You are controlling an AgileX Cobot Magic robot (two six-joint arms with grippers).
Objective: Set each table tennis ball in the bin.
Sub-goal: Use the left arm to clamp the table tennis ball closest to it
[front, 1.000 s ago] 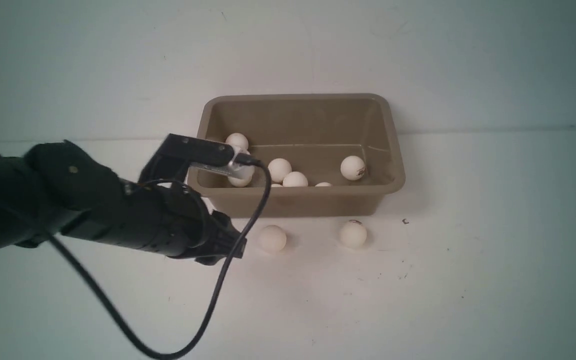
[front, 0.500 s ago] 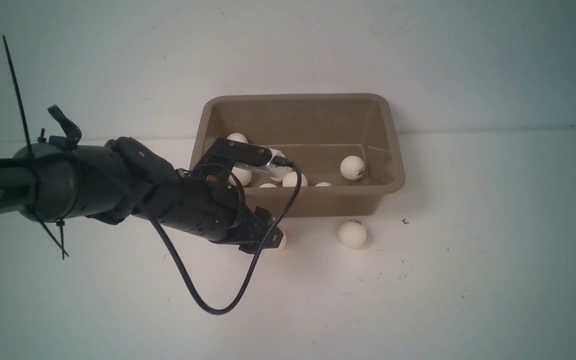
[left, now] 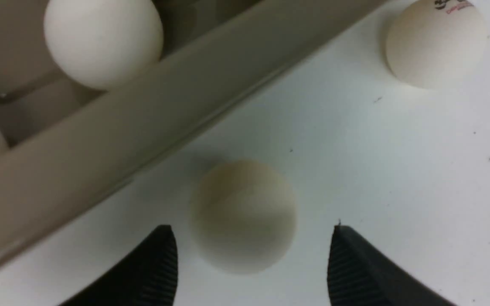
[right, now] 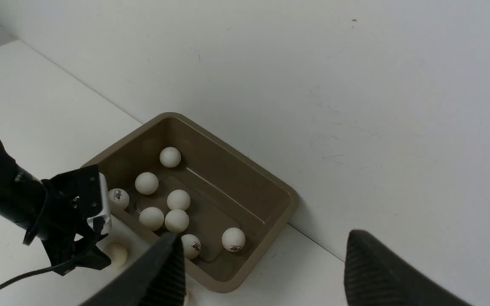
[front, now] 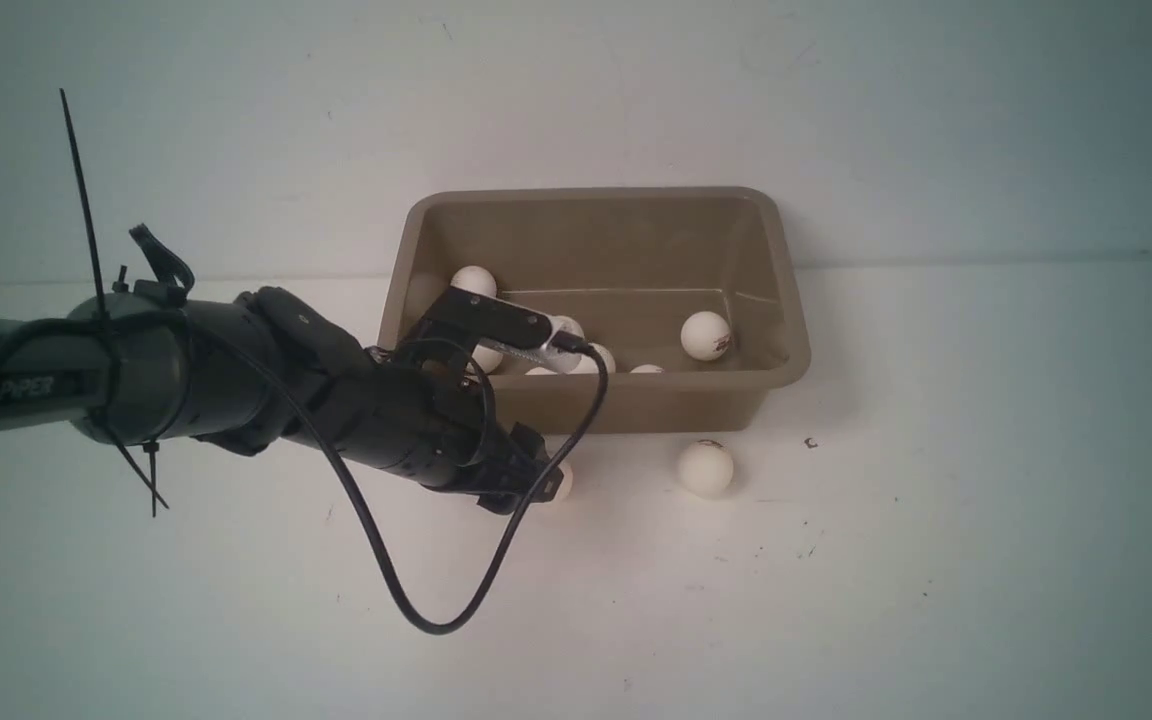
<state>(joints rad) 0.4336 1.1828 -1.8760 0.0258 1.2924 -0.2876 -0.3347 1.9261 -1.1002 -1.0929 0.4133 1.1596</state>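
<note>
The tan bin (front: 784, 300) stands against the back wall with several table tennis balls (front: 705, 335) inside. Two more balls lie on the table before its front wall: one with a logo (front: 705, 468) and one (front: 562, 481) half hidden under my left gripper (front: 526, 485). In the left wrist view that ball (left: 243, 214) sits just ahead of the open left gripper (left: 251, 255), untouched by either finger, with the logo ball (left: 434, 42) further off. My right gripper (right: 262, 272) hangs open and empty high up, off to the side of the bin (right: 289, 199).
A black cable (front: 416, 610) loops from the left wrist down over the table. The bin's front wall (left: 143, 119) runs close beside the ball under the left gripper. The white wall stands right behind the bin.
The left arm has reached to the right from the bin's left end, and its gripper has come down over the left loose ball. The jaws have opened wider.
</note>
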